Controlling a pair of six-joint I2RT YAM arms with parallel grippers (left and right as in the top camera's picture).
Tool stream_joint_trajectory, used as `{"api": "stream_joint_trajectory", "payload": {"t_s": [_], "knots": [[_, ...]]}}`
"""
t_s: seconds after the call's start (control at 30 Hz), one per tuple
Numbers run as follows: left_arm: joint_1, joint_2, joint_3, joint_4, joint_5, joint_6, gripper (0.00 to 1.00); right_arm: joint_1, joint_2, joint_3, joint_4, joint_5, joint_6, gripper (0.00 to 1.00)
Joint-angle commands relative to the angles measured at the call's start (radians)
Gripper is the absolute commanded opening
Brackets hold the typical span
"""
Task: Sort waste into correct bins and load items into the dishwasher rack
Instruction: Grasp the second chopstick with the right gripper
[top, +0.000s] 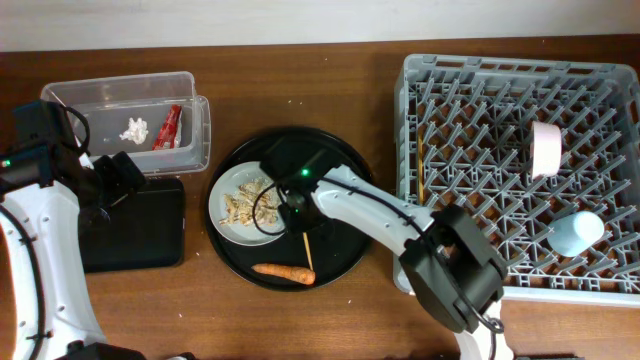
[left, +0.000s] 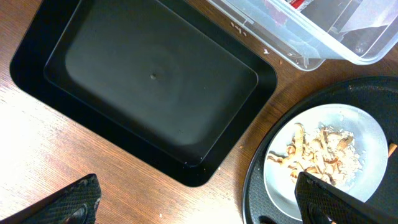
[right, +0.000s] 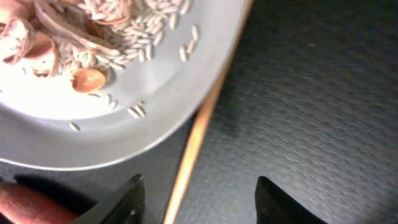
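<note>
From overhead the right claw (right: 196, 196) is hidden under its own wrist, and only the lower end of a chopstick (right: 202, 124) pokes out from beneath the arm; the right wrist view is close and soft, showing just part of the grey plate (right: 93, 124), the edge of the food scraps (right: 81, 25) on it, and a blurred end of the carrot (right: 31, 205) cut off at the lower left corner; there the claw is released, its two fingertips on either side of the chopstick and not touching it, the stick running slantwise along the plate's rim on the round black tray (right: 311, 93); the left claw (left: 202, 205) shows only its tips at the bottom edge of its view, spread apart and holding nothing, over the flat black tray (left: 155, 81); the clear tub (top: 195, 130) holds the tissue (top: 134, 130) and the red wrapper (top: 168, 128); in the dishwasher rack (top: 520, 290) stand the white bowl (top: 546, 148) and the light-blue cup (top: 577, 232), while a thin wooden stick (top: 421, 170) near the rack's left wall is too slim to make out clearly.
</note>
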Motion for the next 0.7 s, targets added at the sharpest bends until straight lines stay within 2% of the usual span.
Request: {"api": "stream_joint_trajectory", "payload": {"t_s": [0.0,0.13,0.17,0.2,0.23,0.3,0.37,0.43,0.53,0.67], "knots": [[0.005,-0.008,0.002,-0.001,0.004,-0.014,0.99,0.011,0.043,0.008,0.01,0.01,0.033,0.56],[0.005,-0.008,0.002,-0.001,0.004,-0.014,0.99,0.01,0.077,-0.01,0.011,0.048,0.09,0.55],[0.005,-0.008,0.002,-0.001,0.004,-0.014,0.99,0.01,0.08,-0.01,0.01,0.057,0.103,0.51],[0.005,-0.008,0.002,-0.001,0.004,-0.014,0.99,0.01,0.08,-0.013,0.01,0.059,0.114,0.43],[0.005,-0.008,0.002,-0.001,0.004,-0.014,0.99,0.009,0.08,-0.014,0.01,0.059,0.114,0.29],[0.005,-0.008,0.002,-0.001,0.004,-0.014,0.99,0.009,0.08,-0.014,0.01,0.058,0.121,0.17],[0.005,-0.008,0.002,-0.001,0.004,-0.014,0.99,0.009,0.08,-0.014,0.01,0.058,0.122,0.09],[0.005,-0.008,0.002,-0.001,0.004,-0.014,0.99,0.009,0.08,-0.014,0.01,0.058,0.122,0.04],[0.005,-0.008,0.002,-0.001,0.004,-0.014,0.99,-0.008,0.064,0.024,-0.026,0.058,0.121,0.04],[0.005,-0.008,0.002,-0.001,0.004,-0.014,0.99,-0.134,-0.043,0.166,-0.141,0.062,0.066,0.04]]}}
